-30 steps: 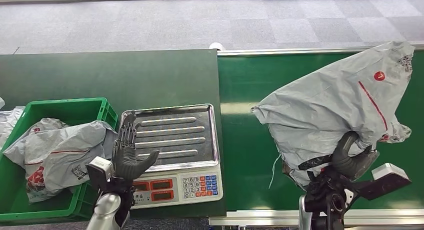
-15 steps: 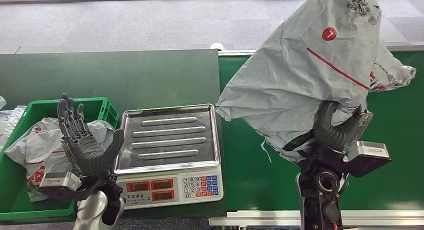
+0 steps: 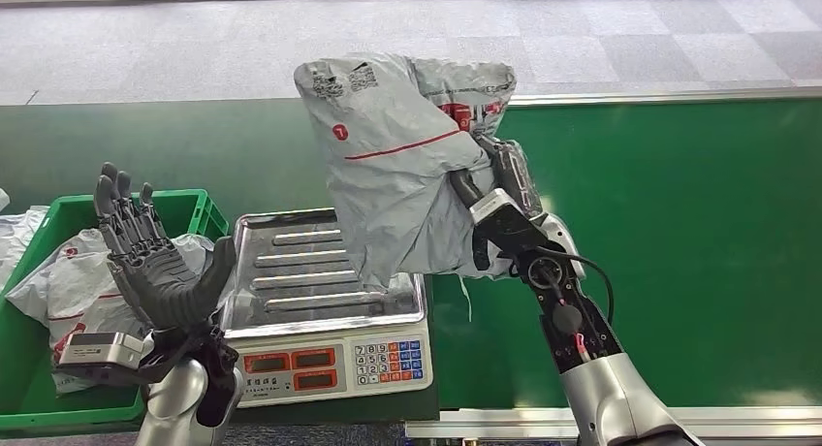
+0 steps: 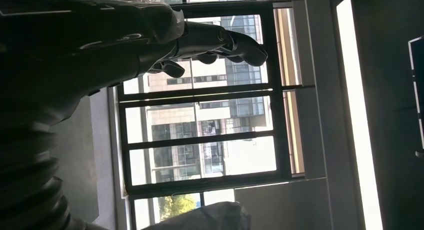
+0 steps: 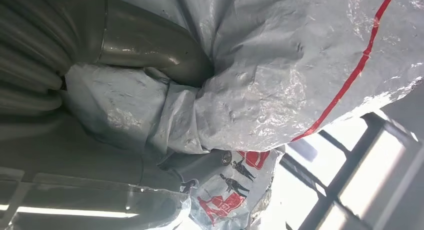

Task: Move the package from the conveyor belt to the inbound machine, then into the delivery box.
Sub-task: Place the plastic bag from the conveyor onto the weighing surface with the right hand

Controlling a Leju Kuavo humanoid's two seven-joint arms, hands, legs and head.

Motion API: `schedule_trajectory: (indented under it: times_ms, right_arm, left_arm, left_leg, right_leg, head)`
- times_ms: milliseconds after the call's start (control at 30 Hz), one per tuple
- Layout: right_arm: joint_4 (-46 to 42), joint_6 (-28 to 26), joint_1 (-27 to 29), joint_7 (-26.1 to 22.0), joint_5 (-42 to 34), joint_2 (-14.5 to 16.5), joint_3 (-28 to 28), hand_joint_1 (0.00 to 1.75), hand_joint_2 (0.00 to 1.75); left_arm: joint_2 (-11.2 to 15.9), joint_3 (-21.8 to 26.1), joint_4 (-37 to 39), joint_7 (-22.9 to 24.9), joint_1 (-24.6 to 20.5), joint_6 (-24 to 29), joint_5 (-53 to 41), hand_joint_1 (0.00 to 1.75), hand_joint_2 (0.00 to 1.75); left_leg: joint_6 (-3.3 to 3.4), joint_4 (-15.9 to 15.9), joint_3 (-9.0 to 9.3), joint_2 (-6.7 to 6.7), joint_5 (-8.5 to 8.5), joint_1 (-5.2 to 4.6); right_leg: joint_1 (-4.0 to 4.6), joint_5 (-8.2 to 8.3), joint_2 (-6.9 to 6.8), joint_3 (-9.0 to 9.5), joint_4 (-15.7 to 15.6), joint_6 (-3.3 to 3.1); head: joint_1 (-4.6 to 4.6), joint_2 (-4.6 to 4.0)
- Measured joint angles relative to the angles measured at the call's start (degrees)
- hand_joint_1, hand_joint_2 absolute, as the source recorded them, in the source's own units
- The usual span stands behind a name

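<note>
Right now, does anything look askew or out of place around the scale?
Nothing is spilled or damaged. The right hand holds the grey package crumpled above the scale tray, not yet set down. The left hand is raised, fingers apart.

**Grey package held over the scale**

The package (image 3: 402,165) is a crumpled grey plastic mailer with a thin red stripe, a round red logo and printed codes near its top. The right hand (image 3: 485,199) grips it from the side, lifted above the scale (image 3: 330,271), whose ribbed steel tray lies beside the green conveyor belt (image 3: 679,252). The green box (image 3: 199,208) already holds similar grey bags.
</note>
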Motion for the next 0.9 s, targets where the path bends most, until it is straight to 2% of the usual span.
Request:
schedule_trajectory:
  times_ms: [367, 433, 567, 633, 700, 900]
  right_arm:
    - [15.30, 9.52, -10.04, 5.60, 5.20, 3.84, 11.85, 1.75, 1.75]
    - [16.96, 13.00, -10.84, 6.25, 3.91, 4.50, 12.76, 1.75, 1.75]
    - [20.00, 25.29, -11.74, 8.43, -4.40, 5.85, 12.39, 1.75, 1.75]
    - [21.38, 28.05, -11.79, 10.99, -7.82, 6.73, 11.55, 1.75, 1.75]
    - [22.52, 27.77, -11.78, 13.57, -9.39, 7.64, 10.76, 1.75, 1.75]
    - [24.61, 22.00, -11.78, 19.17, -11.24, 9.67, 9.47, 1.75, 1.75]
  left_arm:
    - [0.06, -1.22, 1.28, 0.00, -1.09, -1.92, 0.20, 0.00, 1.75]
    - [0.05, -1.42, 1.44, 0.00, -1.08, -2.29, 0.21, 0.00, 1.75]
    - [-0.09, -2.03, 1.97, 0.00, -1.09, -2.72, 0.09, 0.00, 1.75]
    - [-0.21, -2.26, 2.25, 0.00, -1.09, -2.22, -0.10, 0.00, 1.75]
    - [-0.26, -2.28, 2.41, 0.00, -1.01, -1.58, -0.29, 0.00, 1.75]
    - [-0.25, -2.22, 2.41, 0.00, 0.10, -0.81, -0.45, 0.00, 1.75]
  left_leg:
    - [0.00, 0.00, -0.01, 0.00, 0.00, 0.00]
    - [0.00, 0.00, -0.01, 0.00, 0.00, 0.00]
    - [0.00, 0.00, -0.01, 0.00, -0.01, 0.00]
    - [0.00, 0.00, -0.02, 0.01, -0.01, 0.00]
    - [0.00, 0.00, -0.02, 0.00, -0.01, 0.00]
    - [0.00, 0.00, -0.02, 0.01, 0.00, 0.00]
  right_leg:
    - [0.00, 0.00, 0.00, -0.04, 0.00, 0.00]
    - [0.00, 0.00, 0.00, -0.04, 0.00, 0.00]
    - [0.00, 0.00, 0.01, -0.05, 0.00, 0.00]
    - [0.00, 0.00, 0.01, -0.06, 0.00, 0.00]
    - [0.00, 0.00, 0.01, -0.06, 0.00, 0.00]
    - [0.00, 0.00, 0.01, -0.06, 0.00, 0.00]
  head:
    - [0.01, 0.00]
    - [0.02, 0.00]
    - [0.01, 0.00]
    - [0.00, 0.00]
    - [0.00, 0.00]
    - [0.01, 0.00]
